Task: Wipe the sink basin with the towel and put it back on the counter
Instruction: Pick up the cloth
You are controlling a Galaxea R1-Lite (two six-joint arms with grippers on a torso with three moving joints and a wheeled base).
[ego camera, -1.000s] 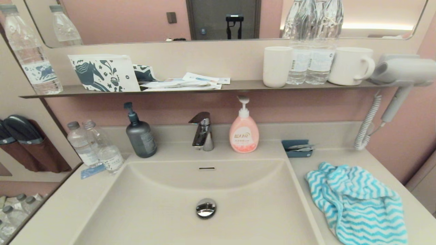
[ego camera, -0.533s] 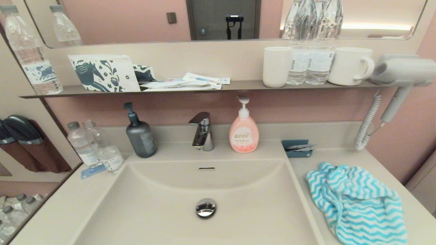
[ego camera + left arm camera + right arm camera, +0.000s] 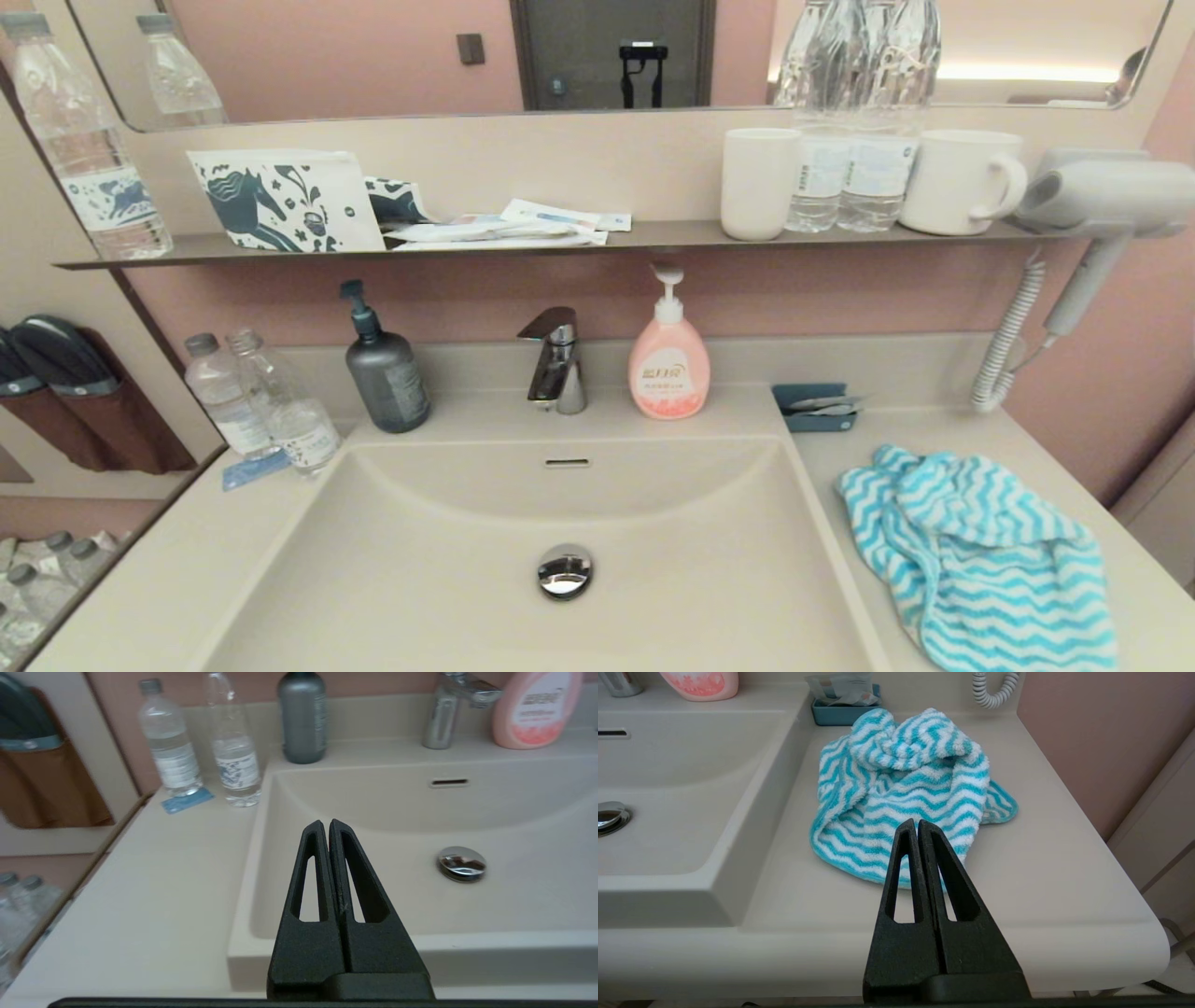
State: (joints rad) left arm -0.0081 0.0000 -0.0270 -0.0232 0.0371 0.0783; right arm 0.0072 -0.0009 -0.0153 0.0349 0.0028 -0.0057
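Your left gripper point(image 3: 325, 823) hung at the sink basin's point(image 3: 373, 812) front-left edge, fingers pressed together on nothing. On the counter point(image 3: 1064, 868) right of the basin, the towel point(image 3: 901, 784) lay bunched just ahead of your right gripper's point(image 3: 917, 823) closed, empty fingers.

The sink basin point(image 3: 448, 560) was left open from above, only the drain plug point(image 3: 565, 571) sitting on its floor. Behind the sink basin, passage was narrowed by the faucet point(image 3: 556, 362), the pink soap bottle point(image 3: 668, 359) and the grey pump bottle point(image 3: 385, 369), with the shelf point(image 3: 560, 241) overhanging them. Beside its left rear corner, two water bottles point(image 3: 266, 406) stood close together. To its right, the surface point(image 3: 1018, 448) was largely covered by the towel point(image 3: 980, 551), a blue tray point(image 3: 814, 408) behind it.
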